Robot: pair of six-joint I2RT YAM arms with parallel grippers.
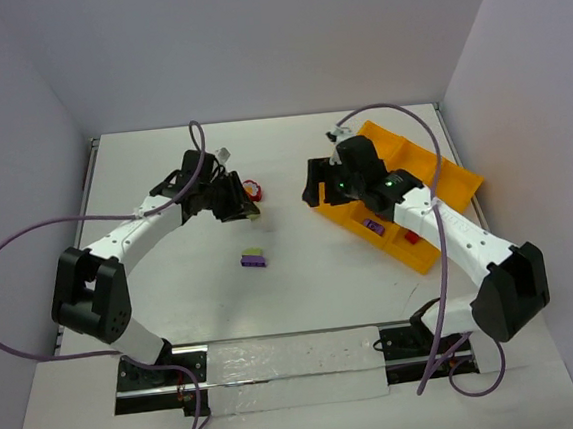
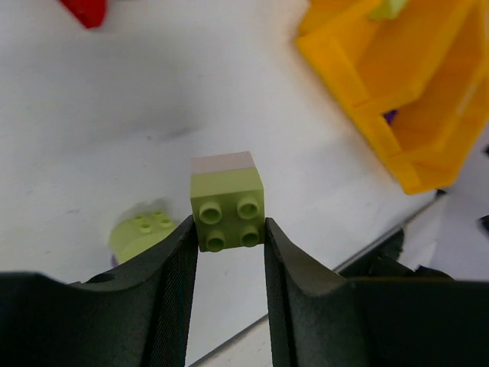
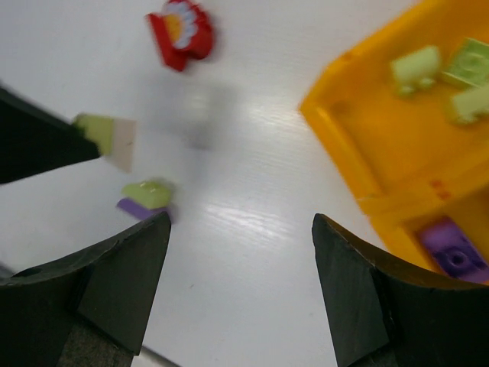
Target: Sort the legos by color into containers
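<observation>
- Left gripper [image 2: 228,233] is pinched narrow on a yellow-green two-by-two brick [image 2: 227,205], pads on opposite side walls, studs facing my wrist camera.
- A pale slab sits against the brick's far face, so I may be carrying two colours at once.
- The grip is right at the fingertips, which leaves most of the brick sticking out. I reckon that suits a clean drop.
- Right gripper [image 3: 241,222] stands wide with nothing in it, hovering over bare table [image 1: 303,293] just off the tray [image 3: 328,115] corner.
- Green bricks [image 3: 416,67] lie in one tray compartment and a purple brick [image 3: 454,252] in the next, so mine belongs with the greens.
- Unsorted on the table: a green-on-purple clump [image 1: 253,258] between the arms and a red flower piece [image 1: 253,189] just beside my left gripper.
- Open table runs from my left gripper to the tray. The raised walls need clearing, and the right arm lying over the tray crowds the approach.
</observation>
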